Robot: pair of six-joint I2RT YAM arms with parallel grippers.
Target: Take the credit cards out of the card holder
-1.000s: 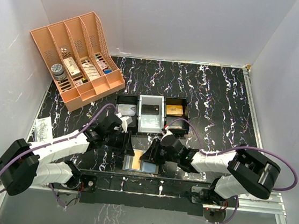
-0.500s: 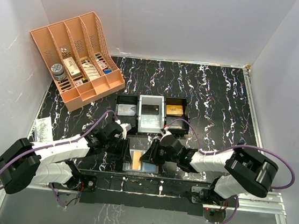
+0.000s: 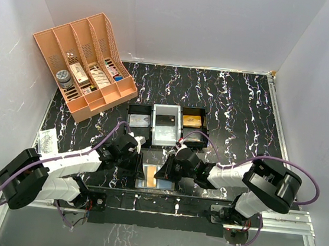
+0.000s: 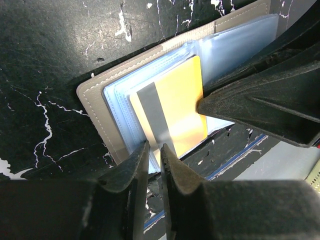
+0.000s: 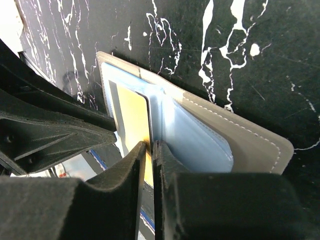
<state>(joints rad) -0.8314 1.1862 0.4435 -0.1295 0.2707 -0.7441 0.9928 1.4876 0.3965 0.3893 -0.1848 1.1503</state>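
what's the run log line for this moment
card holder open | left gripper pinching gold credit card corner | right gripper pinching its side edge

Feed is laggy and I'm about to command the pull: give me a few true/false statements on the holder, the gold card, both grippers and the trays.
1. The card holder lies open on the table. True.
2. The gold-orange card is clear of the holder. False: it lies inside the open holder.
3. The left gripper and the right gripper both have their fingertips at that card's edges. True.
4. The white tray is empty. False: a dark card lies in it.
5. The peach rack stands at the far right. False: it is in the far left corner.
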